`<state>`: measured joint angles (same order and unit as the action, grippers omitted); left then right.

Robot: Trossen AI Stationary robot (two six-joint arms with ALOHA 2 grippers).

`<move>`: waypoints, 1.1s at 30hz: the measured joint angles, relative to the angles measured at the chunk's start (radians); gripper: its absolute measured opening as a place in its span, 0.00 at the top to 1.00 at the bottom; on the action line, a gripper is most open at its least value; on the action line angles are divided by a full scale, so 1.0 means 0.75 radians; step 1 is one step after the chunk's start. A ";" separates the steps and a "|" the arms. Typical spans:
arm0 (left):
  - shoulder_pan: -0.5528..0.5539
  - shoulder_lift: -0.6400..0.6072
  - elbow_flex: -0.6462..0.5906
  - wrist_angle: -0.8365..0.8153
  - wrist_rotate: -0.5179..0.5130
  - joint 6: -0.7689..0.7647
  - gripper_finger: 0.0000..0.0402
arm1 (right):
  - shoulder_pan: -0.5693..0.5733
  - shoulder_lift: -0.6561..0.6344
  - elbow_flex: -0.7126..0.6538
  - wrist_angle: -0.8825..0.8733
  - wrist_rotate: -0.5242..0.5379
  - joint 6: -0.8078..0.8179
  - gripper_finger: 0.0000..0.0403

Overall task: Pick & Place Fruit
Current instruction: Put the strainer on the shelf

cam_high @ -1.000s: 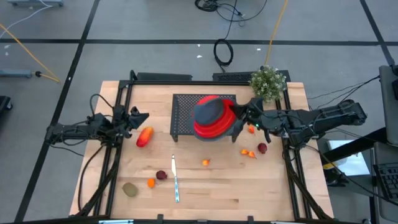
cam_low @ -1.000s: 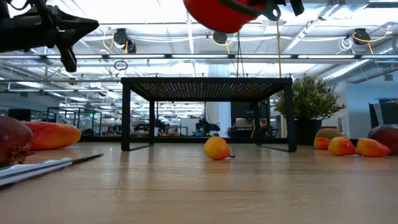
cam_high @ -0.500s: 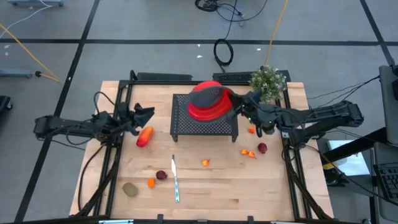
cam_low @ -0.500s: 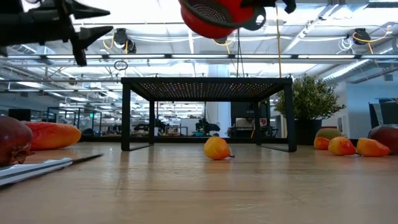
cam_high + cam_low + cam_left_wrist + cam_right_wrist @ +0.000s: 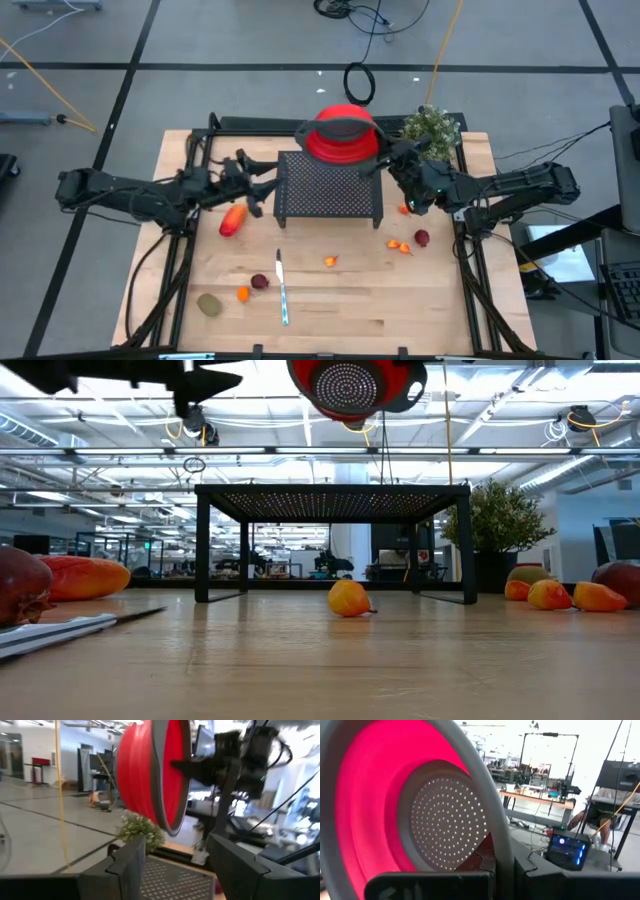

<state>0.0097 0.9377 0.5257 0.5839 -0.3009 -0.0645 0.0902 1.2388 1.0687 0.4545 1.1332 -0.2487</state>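
Fruit (image 5: 232, 220) lies untouched on the counter (image 5: 340, 300), below my left claw (image 5: 262, 183), whose fingers have spread apart. My right claw (image 5: 385, 160), clamped on the red colander (image 5: 340, 140), has carried it back beyond the black rack (image 5: 330, 187); no picking yet.

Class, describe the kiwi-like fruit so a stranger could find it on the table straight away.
From above, start at the black mesh stand and go to the table's near-left corner. The kiwi-like fruit lies there beside a tiny orange piece. It is a dull brown-green one.
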 joint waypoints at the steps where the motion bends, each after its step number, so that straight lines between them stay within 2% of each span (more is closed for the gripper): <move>1: 0.000 0.038 0.029 0.000 -0.013 0.017 0.46 | 0.000 -0.001 0.000 0.025 -0.001 -0.024 0.99; 11: 0.000 0.354 0.277 0.005 -0.150 0.080 0.46 | 0.000 0.000 0.000 0.064 -0.006 -0.075 0.99; 20: 0.000 0.557 0.440 0.021 -0.292 0.082 0.46 | 0.001 -0.001 0.000 0.073 -0.009 -0.122 0.99; 30: -0.001 0.671 0.554 0.026 -0.446 0.062 0.46 | 0.001 -0.001 0.000 0.078 -0.010 -0.144 0.99; 33: 0.000 0.671 0.556 0.026 -0.503 0.038 0.49 | 0.001 -0.001 0.000 0.078 -0.010 -0.144 0.99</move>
<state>0.0097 1.4406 0.9424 0.6035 -0.6782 -0.0363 0.0906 1.2385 1.0687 0.5129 1.1257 -0.3571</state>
